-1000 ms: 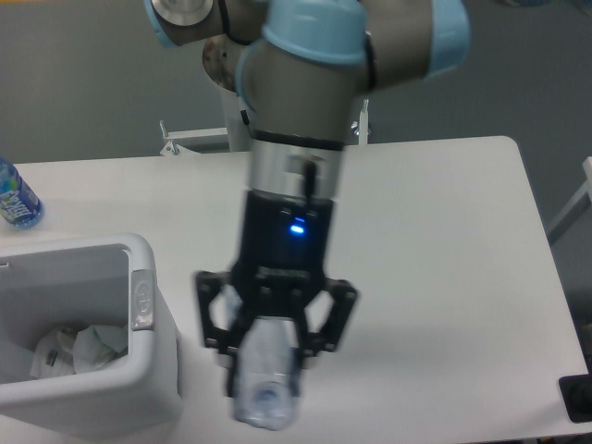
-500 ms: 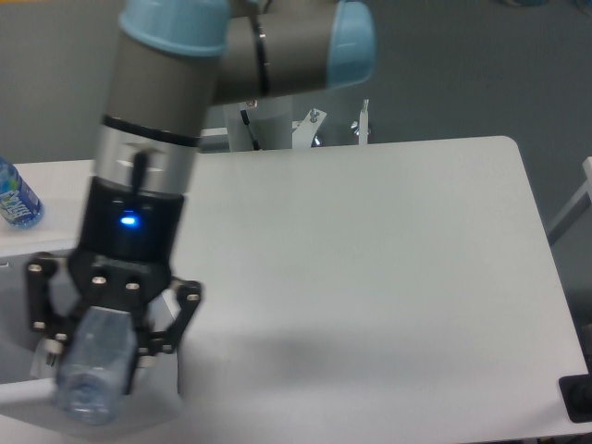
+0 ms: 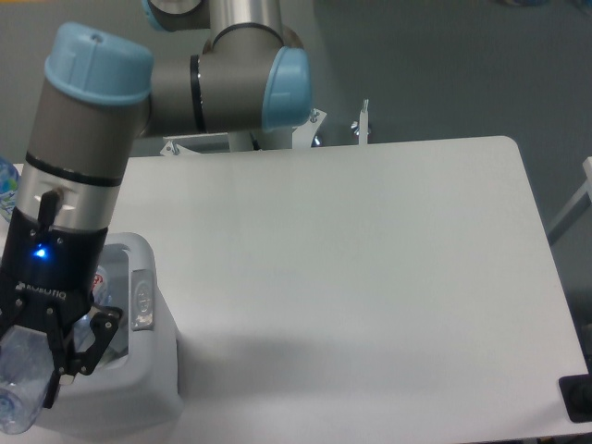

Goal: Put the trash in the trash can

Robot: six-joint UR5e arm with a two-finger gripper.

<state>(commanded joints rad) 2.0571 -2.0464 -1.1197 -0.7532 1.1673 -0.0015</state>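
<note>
Holding: the gripper (image 3: pixel 42 347) is closed around the bottle (image 3: pixel 20 384), its fingers pinching the clear body so it does not slip.
Bottle: it hangs tilted at the left edge of the view, over the near-left part of the bin (image 3: pixel 148 388), its low end partly cut off.
Why there: it looks lined up so the bottle can fall inside once let go.
Bin: it sits on the table (image 3: pixel 370 277), its grey latch (image 3: pixel 143 298) facing right.
Inside: the arm hides most of it, so I cannot see the paper wad.
Next: I think the fingers need to open.
</note>
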